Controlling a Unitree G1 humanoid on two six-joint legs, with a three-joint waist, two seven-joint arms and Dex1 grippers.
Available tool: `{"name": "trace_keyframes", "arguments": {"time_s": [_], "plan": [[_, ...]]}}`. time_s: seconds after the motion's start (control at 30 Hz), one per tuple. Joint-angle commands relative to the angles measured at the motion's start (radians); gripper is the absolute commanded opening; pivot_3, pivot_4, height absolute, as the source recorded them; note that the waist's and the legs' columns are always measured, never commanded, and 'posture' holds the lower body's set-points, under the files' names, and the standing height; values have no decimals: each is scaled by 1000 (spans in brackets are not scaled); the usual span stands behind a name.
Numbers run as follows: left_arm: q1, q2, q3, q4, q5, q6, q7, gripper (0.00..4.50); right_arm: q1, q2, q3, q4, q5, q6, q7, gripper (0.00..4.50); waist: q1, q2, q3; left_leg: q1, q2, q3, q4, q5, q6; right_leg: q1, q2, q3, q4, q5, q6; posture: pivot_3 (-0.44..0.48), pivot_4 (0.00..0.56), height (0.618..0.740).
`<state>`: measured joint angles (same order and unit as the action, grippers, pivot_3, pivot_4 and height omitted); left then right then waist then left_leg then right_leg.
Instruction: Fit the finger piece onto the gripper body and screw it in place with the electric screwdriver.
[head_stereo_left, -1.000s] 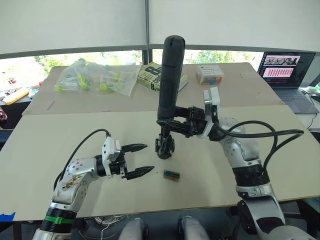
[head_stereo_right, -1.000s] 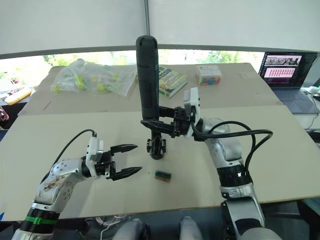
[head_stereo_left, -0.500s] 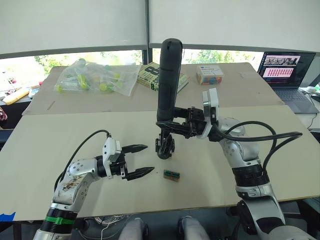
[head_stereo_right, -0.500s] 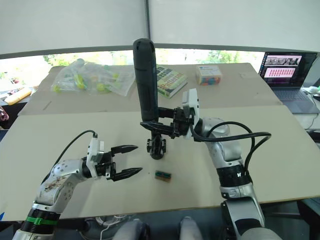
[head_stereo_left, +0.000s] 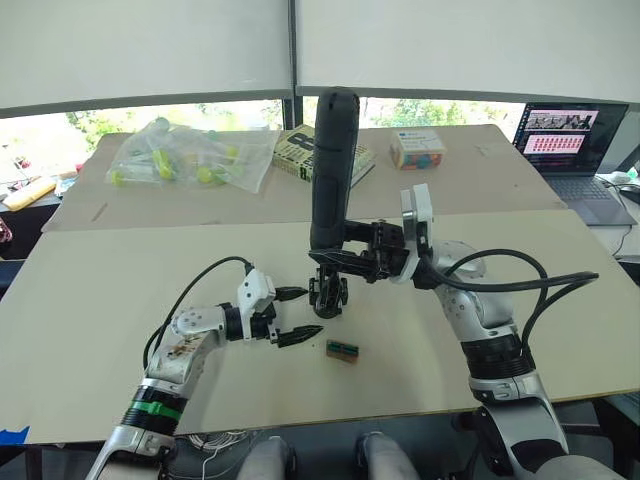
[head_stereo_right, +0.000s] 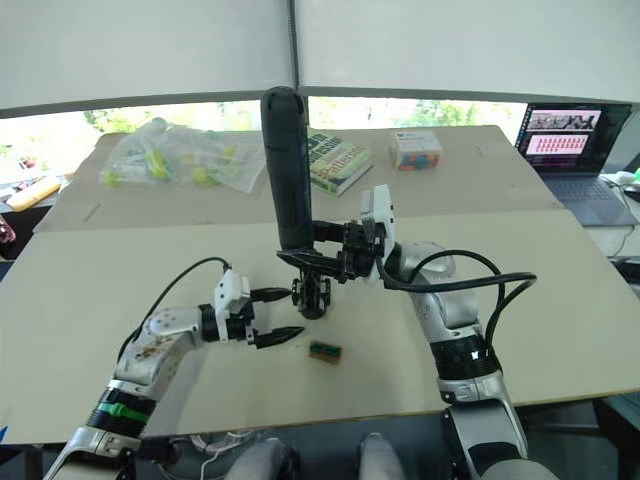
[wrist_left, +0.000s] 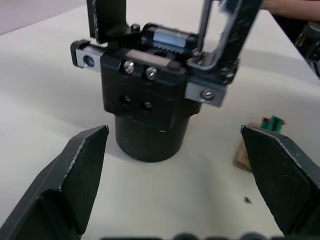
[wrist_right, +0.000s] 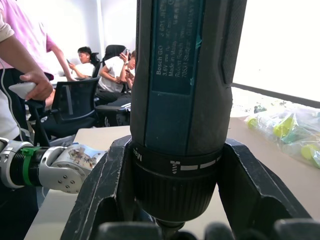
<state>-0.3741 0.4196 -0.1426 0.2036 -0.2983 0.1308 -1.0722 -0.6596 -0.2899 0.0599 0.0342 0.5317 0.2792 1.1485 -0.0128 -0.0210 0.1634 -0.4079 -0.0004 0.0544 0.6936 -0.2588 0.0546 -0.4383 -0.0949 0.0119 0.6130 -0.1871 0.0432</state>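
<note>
Change: left gripper (head_stereo_left: 298, 313) is now sitting much closer to the gripper body (head_stereo_left: 328, 293) than a second ago; the screwdriver (head_stereo_left: 331, 170) is leaning slightly further left.
Left arm: reaching forward low over the table (head_stereo_left: 110, 300), fingers spread wide, flanking the body without touching it.
Right gripper (head_stereo_left: 340, 262): clamping the screwdriver near its lower end, holding it nearly upright.
Screwdriver bit: meeting the top of the body in the left wrist view.
Green-and-black block (head_stereo_left: 342, 350): lying just beside the body.
</note>
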Motion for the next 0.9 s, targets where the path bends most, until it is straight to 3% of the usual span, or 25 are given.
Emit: {"name": "trace_keyframes", "arguments": {"time_s": [0.03,0.9], "plan": [[-36,-18,-11,45,29,-41,2,4500,-10,-4,-10,-30,6,-28,1,1956,0,0,0,0,0,0,0,0,0,0,0,0,0,0,0,0,150,740],[-130,-111,-30,174,81,-73,18,4500,-37,-11,-15,5,3,-29,-5,1956,0,0,0,0,0,0,0,0,0,0,0,0,0,0,0,0,150,740]]}}
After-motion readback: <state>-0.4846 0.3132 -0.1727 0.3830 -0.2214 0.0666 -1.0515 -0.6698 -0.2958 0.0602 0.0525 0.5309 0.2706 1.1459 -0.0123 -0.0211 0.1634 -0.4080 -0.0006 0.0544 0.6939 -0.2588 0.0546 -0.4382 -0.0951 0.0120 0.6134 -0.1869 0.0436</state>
